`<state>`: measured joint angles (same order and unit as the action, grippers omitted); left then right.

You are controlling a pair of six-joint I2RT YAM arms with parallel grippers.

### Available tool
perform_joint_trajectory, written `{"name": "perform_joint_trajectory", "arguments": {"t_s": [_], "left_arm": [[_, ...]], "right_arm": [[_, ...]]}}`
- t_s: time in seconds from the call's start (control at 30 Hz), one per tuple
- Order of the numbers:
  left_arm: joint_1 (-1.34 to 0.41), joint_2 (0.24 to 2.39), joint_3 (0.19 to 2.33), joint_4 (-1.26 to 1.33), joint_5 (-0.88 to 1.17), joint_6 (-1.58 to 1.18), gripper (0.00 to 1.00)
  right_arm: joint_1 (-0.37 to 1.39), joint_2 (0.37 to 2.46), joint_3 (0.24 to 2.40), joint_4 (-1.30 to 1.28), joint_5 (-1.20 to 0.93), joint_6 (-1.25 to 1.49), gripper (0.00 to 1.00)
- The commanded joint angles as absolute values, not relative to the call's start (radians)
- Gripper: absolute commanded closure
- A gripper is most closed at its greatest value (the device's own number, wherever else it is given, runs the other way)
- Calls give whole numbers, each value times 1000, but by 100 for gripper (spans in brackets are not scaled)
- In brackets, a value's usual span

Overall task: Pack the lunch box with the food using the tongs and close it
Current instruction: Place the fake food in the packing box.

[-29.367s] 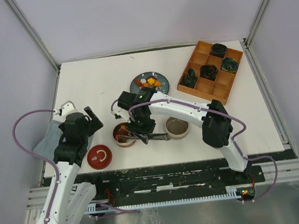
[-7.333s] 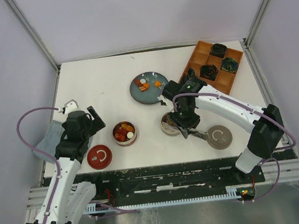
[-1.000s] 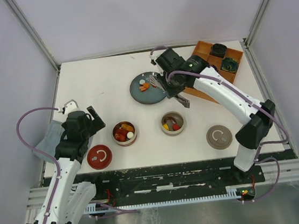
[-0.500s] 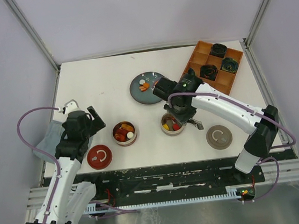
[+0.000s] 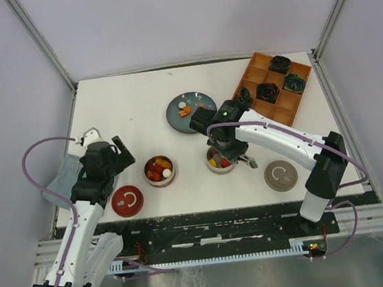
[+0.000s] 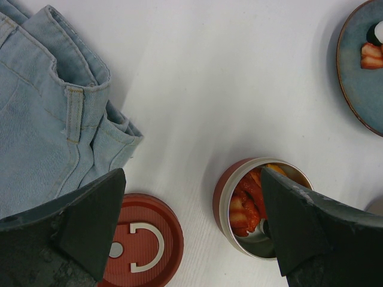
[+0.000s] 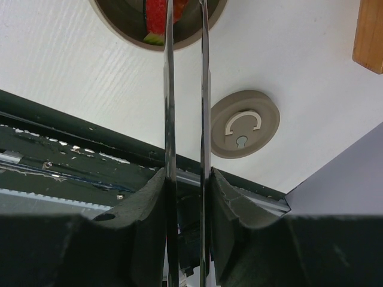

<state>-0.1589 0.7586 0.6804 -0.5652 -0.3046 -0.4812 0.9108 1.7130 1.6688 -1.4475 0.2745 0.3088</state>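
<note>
right arm: reaching in over mid desk, wrist tipped down | right gripper: half closed, pinching tongs, tips over tan tin | food: red bit in tin, more on plate | left gripper: wide open, empty, left of red tin

- white-shelled, black-jointed left arm: smooth plastic links, bulky dark housings
- right arm: same white links and black joints
- lilac sheathed cables: one looped along each arm
- left gripper: fingers are broad dark-grey wedges with a rough matte surface
- right gripper: fingers are dark grey with curved inner faces
</note>
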Motion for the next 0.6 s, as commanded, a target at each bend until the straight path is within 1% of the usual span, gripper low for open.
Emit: {"name": "perform_joint_trajectory", "arguments": {"t_s": [0.0,0.57], "left_arm": [[-156,755,683,-513,-302,-462,0],[-155,756,681,-508,-298,-464,0]], "right_arm": [[920,1719,1667,-1467,339,314,63],[942,1759,1629,-1491,380,314,60]]}}
